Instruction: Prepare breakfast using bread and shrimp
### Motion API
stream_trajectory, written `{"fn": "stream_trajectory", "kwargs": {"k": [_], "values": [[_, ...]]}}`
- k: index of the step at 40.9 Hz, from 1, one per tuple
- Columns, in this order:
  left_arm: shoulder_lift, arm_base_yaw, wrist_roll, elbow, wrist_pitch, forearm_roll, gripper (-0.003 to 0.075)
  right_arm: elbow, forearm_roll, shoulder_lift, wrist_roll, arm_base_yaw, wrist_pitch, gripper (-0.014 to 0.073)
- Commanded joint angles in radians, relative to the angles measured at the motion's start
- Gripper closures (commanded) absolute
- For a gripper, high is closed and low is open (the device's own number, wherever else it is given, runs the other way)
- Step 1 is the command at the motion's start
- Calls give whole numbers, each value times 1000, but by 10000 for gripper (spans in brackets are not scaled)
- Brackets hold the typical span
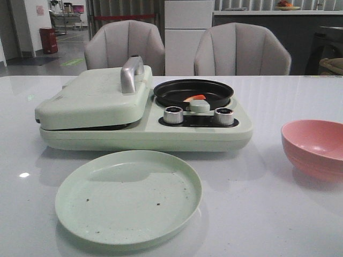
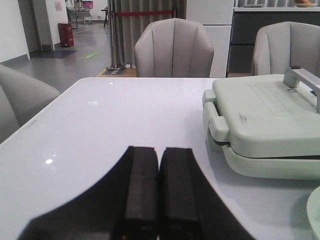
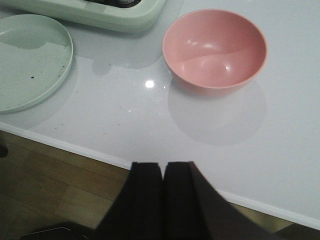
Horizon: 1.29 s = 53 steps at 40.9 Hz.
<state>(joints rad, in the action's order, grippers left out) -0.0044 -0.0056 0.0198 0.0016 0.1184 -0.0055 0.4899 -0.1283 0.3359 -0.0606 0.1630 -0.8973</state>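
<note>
The left pincer (image 2: 159,200) hovers pressed shut and empty over the worktop (image 1: 300,214), with the closed press lid (image 1: 94,99) at its two o'clock; no bread shows, so it is probably under that lid. Lifting by the handle (image 1: 131,72) should come first. At three o'clock of the lid the shrimp (image 1: 195,98) lies in the black pan (image 1: 193,92), while the right pincer (image 3: 162,200), likewise shut and empty, hangs off the worktop edge near the pink bowl (image 1: 316,147).

Two flat black fingers, matte and broad, are seen on the left gripper (image 2: 159,190) and the right gripper (image 3: 163,195) alike.
</note>
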Motion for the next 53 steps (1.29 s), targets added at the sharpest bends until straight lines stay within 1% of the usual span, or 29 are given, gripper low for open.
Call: {"fn": "stream_trajectory", "kwargs": {"k": [1, 39, 44, 53], "values": [[-18, 0, 5, 29, -94, -11, 619, 27, -3, 7, 2, -1, 73, 547], [-18, 0, 5, 29, -94, -11, 619, 19, 9, -12, -2, -3, 85, 547], [-16, 0, 5, 29, -94, -11, 619, -47, 47, -94, -2, -56, 209, 547], [-16, 0, 5, 29, -94, -11, 619, -295, 49, -290, -2, -186, 547, 547]]}}
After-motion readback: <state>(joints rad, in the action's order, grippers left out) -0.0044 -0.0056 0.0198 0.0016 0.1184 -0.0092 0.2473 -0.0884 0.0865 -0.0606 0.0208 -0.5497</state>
